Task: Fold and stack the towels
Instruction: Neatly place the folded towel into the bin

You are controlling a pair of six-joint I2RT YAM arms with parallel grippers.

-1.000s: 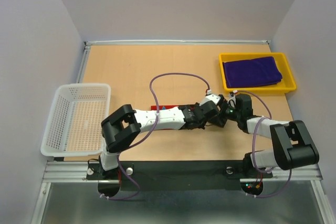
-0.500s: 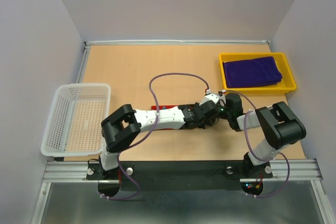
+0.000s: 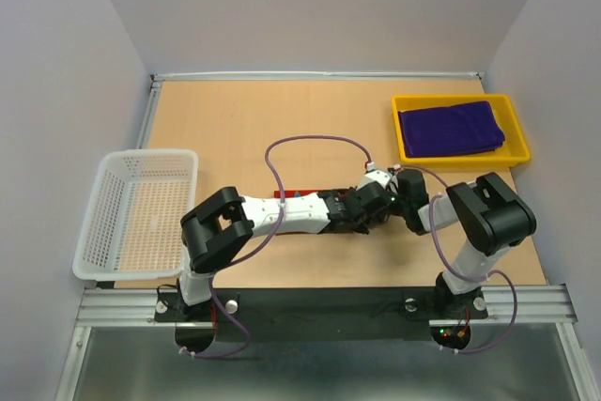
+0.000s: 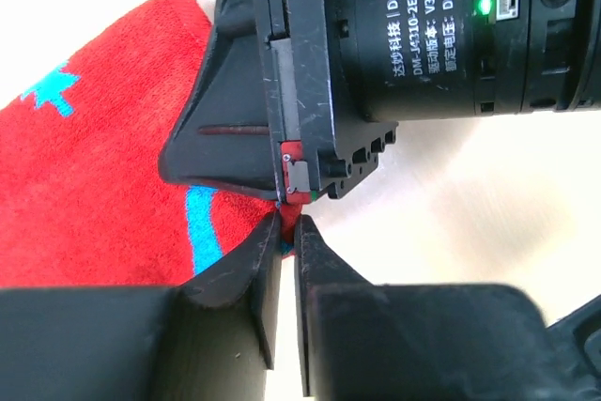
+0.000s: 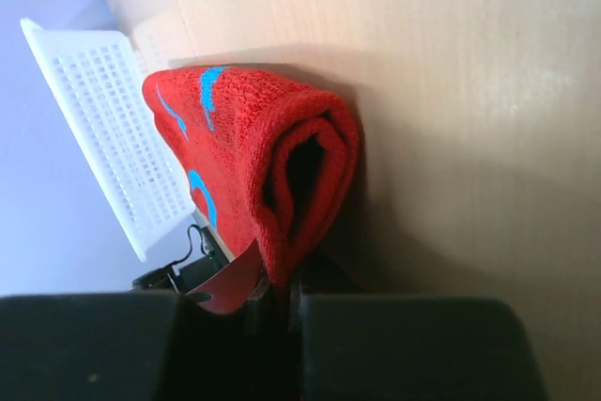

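Swinging in from the lower right of the overhead view, the right arm (image 3: 486, 215) now stands folded up close to the middle, where a second ago its elbow hung out near the table's right edge; the left arm (image 3: 282, 213) lies stretched across the middle much as it did. Both arms meet just right of centre on the wooden table (image 3: 235, 129). A white basket (image 3: 150, 155) sits at the left edge, and a yellow tray (image 3: 455, 99) in the upper right holds a folded purple towel (image 3: 451, 127). The red towel (image 5: 254, 157), with its light-blue marks, lies on the table at centre, mostly hidden under the left arm from above. In the right wrist view it is doubled over into a loose roll, and the right gripper (image 5: 282, 293) at the bottom of that frame is clamped on its lower edge. The left gripper (image 4: 288, 227), at the bottom centre of its own view, has its jaws only a slit apart at the towel's hem, and I cannot tell whether any cloth is caught between them. By my reading, the step in hand is passing the red towel from the left gripper to the right, with stacking not yet done. The next move likely calls for the left gripper to let go, before the right one alone carries the towel to the tray.
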